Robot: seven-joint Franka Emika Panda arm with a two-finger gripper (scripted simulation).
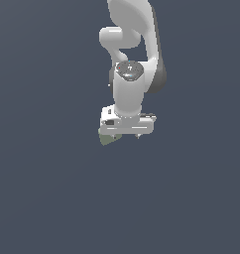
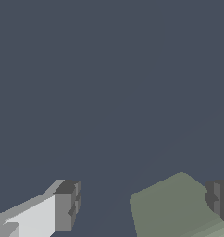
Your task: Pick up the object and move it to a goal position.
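Approach step: jaws spread wide, sage-green block (image 2: 171, 206) between, off-centre near one finger (image 2: 218, 196). Next: centre, then clamp.

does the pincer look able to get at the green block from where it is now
Probably yes. In the wrist view the green block lies between the open pincer fingers, though nearer one finger than the other. Nothing else is in the way. In the exterior view the block sits partly hidden under the hand.

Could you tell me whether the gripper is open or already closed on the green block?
Open. In the wrist view the gripper shows a wide gap between its fingers, and the green block sits toward one side, not clamped.
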